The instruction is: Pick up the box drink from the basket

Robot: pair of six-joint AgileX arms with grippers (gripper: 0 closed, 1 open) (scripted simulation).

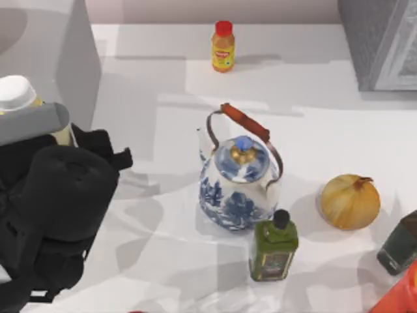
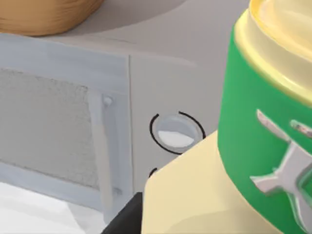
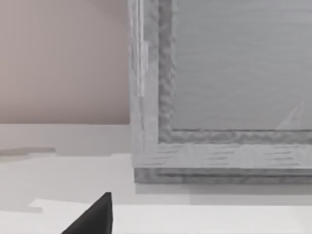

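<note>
White tabletop with grey appliance housings at the upper left and upper right of the top view. A blue-and-white teapot (image 1: 239, 179) stands at centre, a green bottle (image 1: 273, 248) just below it and an onion (image 1: 350, 201) to its right. A red-capped orange bottle (image 1: 223, 45) stands at the upper middle, well apart from the work.

**Position of the workpiece.** The box drink (image 1: 16, 92) sits at the upper left edge of the top view, its white cap large in frame, directly against the left arm's wrist. In the left wrist view its pale-yellow face (image 2: 195, 195) occupies the lower centre, beside a green-banded cylinder (image 2: 258, 141) – whether that is part of the carton cannot be determined. The basket (image 2: 44, 14) rim lies in the upper left of that view, apart from the carton.

**Gripper state.**
- Left gripper (image 1: 49, 130): judged to be pinching the box drink. One dark finger (image 2: 124, 219) shows at the carton's lower edge.
- Right gripper (image 3: 97, 217): parked facing the grey appliance; its state cannot be told.

**Handling notes.** The carton is probably light and thin-walled, so it will yield under excess force. Its flat faces look smooth and somewhat slippery. Grip across two opposite flat faces at mid-height, below the cap – not on the cap or the corners. Apply moderate pressure and keep the carton upright.
</note>
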